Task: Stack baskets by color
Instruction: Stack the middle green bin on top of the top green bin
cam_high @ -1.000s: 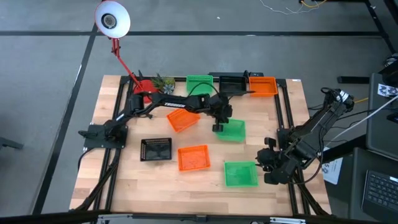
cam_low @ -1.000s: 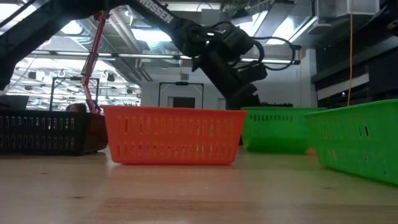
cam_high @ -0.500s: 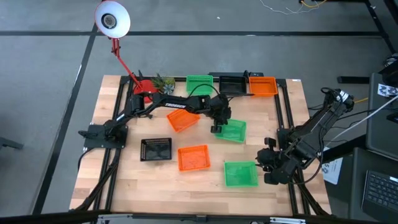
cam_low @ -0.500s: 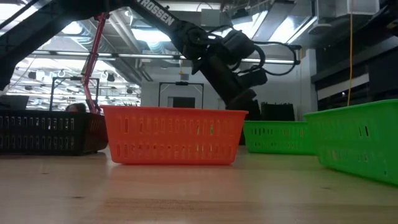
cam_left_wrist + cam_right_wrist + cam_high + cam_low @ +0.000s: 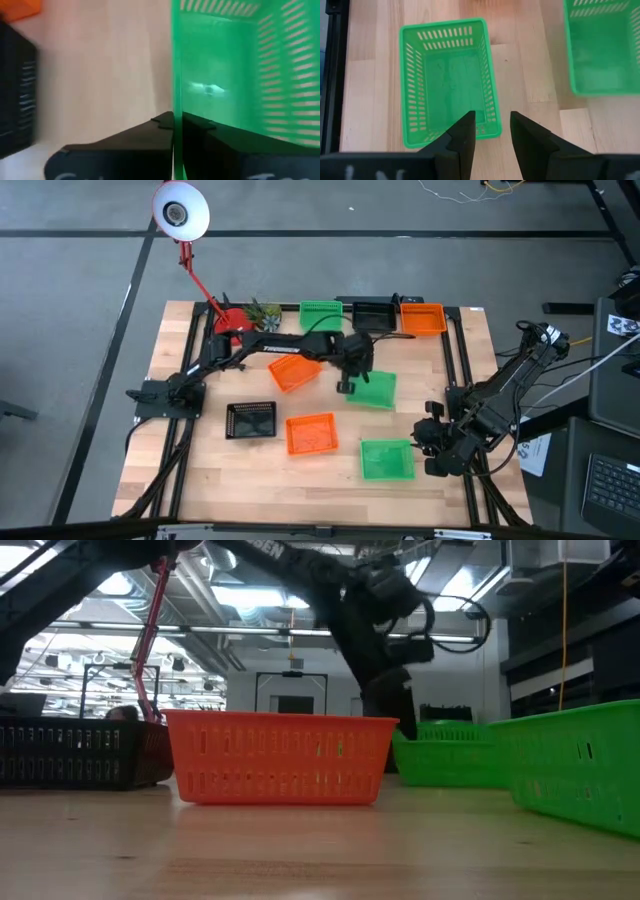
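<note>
My left gripper (image 5: 348, 386) is shut on a green basket (image 5: 376, 389) in the middle of the table; the low view shows this gripper (image 5: 392, 720) standing behind an orange basket (image 5: 280, 758). My right gripper (image 5: 437, 456) hangs open at the front right. In its wrist view its fingers (image 5: 490, 131) stand apart above the near end of a second green basket (image 5: 447, 82), touching nothing. That basket (image 5: 387, 459) rests flat on the wood. My left gripper pinches the green basket's left end wall (image 5: 174, 107) at its rim, one finger inside the basket and one outside. The fingers come slanting down from the table's left. Whether the basket's bottom is off the table, I cannot tell.
A tilted orange basket (image 5: 295, 371), a flat orange one (image 5: 311, 434) and a black one (image 5: 251, 420) lie left of centre. Along the far edge stand a green (image 5: 321, 313), a black (image 5: 373, 311) and an orange basket (image 5: 423, 318), with a red lamp base (image 5: 228, 322) and a plant (image 5: 264, 311).
My left gripper has shut on the left wall of the middle green basket, then risen a little and tipped its wrist. The basket has shifted slightly with it. My right arm has kept still.
</note>
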You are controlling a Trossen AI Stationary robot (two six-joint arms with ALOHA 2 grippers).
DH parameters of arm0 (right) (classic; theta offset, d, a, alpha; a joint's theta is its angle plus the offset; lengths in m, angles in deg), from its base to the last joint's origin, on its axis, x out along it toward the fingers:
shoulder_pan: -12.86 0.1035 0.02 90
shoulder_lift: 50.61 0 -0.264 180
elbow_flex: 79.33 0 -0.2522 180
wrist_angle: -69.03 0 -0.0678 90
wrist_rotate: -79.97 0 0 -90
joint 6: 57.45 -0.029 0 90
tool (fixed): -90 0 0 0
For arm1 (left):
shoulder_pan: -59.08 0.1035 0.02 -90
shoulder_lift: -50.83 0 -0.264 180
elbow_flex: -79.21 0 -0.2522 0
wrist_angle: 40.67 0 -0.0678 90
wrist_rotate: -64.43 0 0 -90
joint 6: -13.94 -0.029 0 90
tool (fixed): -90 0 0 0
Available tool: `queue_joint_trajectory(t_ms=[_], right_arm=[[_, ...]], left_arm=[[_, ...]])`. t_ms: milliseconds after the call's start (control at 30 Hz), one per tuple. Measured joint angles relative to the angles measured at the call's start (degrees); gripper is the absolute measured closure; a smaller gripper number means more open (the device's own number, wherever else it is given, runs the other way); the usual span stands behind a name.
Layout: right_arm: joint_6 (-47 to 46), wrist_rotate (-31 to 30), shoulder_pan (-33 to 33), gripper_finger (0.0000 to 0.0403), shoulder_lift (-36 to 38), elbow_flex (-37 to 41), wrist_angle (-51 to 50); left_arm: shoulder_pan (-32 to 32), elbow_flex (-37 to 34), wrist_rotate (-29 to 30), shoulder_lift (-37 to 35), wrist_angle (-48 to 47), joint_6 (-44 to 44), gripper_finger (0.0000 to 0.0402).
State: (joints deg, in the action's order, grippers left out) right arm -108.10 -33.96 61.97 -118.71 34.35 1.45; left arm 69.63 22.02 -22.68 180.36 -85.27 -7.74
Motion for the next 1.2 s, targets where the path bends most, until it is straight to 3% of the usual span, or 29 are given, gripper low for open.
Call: queue_joint_trajectory(t_ms=[233, 400, 467, 633, 733, 900, 1033, 1200], right_arm=[[0.0, 0.0, 0.0, 0.028, 0.0, 0.0, 0.3], [0.1, -0.1, 0.0, 0.028, 0.0, 0.0, 0.5], [0.1, -0.1, 0.0, 0.028, 0.0, 0.0, 0.5], [0.2, -1.7, 0.0, 0.028, 0.0, 0.0, 0.5], [0.2, -2.6, 0.0, 0.028, 0.0, 0.0, 0.4], [0.5, -7.2, -0.1, 0.028, 0.0, 0.0, 0.2], [0.3, -13.4, -0.8, 0.028, 0.0, 0.0, 0.2], [0.1, -13.9, -1.3, 0.028, 0.0, 0.0, 0.2]], left_arm=[[2.8, 14.4, 10.6, -4.6, -22.0, -10.7, 0.0401], [11.5, 18.1, 14.0, -9.6, -33.1, -11.8, 0.0401], [16.9, 18.1, 10.3, -11.3, -33.7, -11.0, 0.0401], [30.5, 17.3, -10.3, -11.1, -30.0, -9.9, 0.0401], [34.3, 15.6, -16.1, -10.5, -26.0, -10.4, 0.0401], [35.9, 10.9, -18.4, -10.5, -25.1, -18.4, 0.0401], [35.8, 5.8, -18.5, -10.6, -20.5, -19.5, 0.0401], [35.2, 0.9, -18.3, -10.5, -14.5, -17.9, 0.0401]])
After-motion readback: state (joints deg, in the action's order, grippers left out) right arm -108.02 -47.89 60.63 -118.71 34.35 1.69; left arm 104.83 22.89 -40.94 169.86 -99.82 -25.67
